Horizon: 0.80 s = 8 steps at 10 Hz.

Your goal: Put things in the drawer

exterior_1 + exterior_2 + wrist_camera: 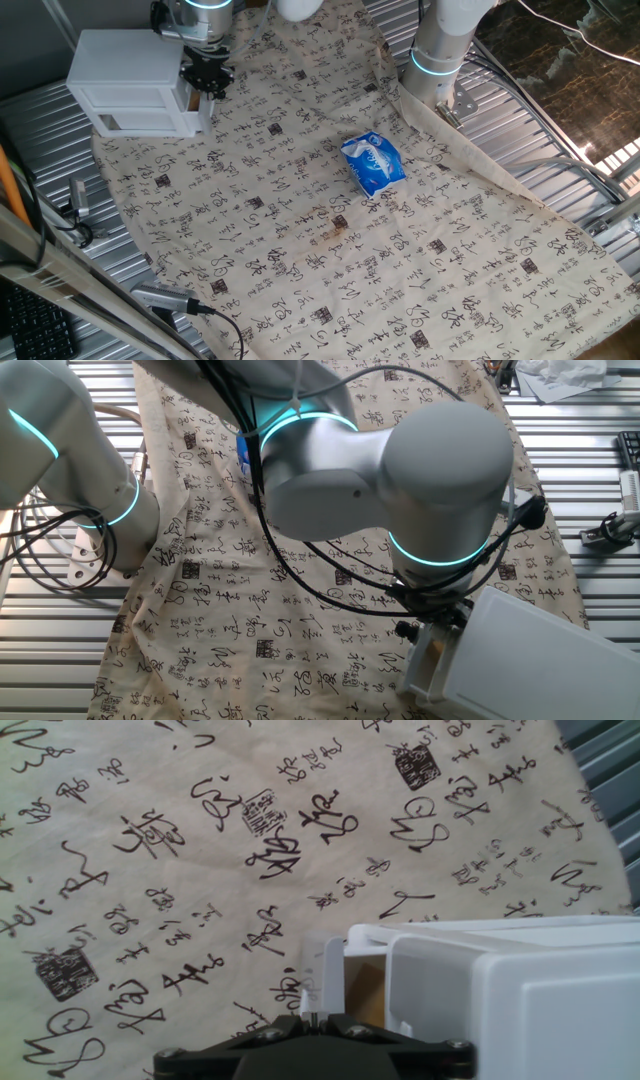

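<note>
1. I see a sliver of light-tan wood, the block (366, 992), plain and unmarked, inside the slightly pulled-out drawer (330, 970) just ahead of my tool in the hand view; the same tan shows at the drawer's opening in the other fixed view
2. The drawer is white plastic and belongs to the boxy white cabinet (125, 80) at the far left corner of the counter (300, 200)
3. My tool (206, 88) sits right at the cabinet's front corner, its tips against the drawer front; it is clenched, though the fingers are mostly hidden
4. A blue packet (373, 162) with white print lies near the middle of the cloth, well apart from the cabinet; its lettering is too small to read
5. The cloth (200, 870) is beige, covered in black calligraphic characters and square seal-like stamps, which I cannot read
</note>
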Tool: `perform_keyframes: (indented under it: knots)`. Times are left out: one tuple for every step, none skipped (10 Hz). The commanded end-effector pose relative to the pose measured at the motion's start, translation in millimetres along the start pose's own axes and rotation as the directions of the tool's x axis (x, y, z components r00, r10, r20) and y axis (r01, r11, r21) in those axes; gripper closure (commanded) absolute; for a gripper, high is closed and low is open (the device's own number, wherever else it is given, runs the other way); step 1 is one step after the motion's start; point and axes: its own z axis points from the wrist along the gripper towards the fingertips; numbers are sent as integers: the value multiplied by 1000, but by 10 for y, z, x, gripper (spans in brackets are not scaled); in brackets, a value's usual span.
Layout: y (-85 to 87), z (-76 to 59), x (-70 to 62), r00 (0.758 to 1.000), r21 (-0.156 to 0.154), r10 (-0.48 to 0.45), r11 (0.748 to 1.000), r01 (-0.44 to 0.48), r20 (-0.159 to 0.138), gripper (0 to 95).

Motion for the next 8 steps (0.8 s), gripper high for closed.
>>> perform_keyframes:
  knots:
    - [-14,0,-11,1000,5,0,1000,0,-9,950]
    - [-29,-11,-20,1000,7,-2,1000,2,-12,950]
    - [-59,-25,-35,1000,1,-6,1000,6,-9,950]
    - [-60,-26,-36,1000,-1,-4,1000,4,-10,950]
    - [-59,-36,-37,1000,-15,10,1000,-11,-9,950]
    - [-55,-64,-45,1000,-25,26,999,-26,-14,950]
    - [-37,-114,-71,999,-36,43,998,-44,-24,950]
    - [-29,-129,-82,998,-46,59,997,-60,-25,950]
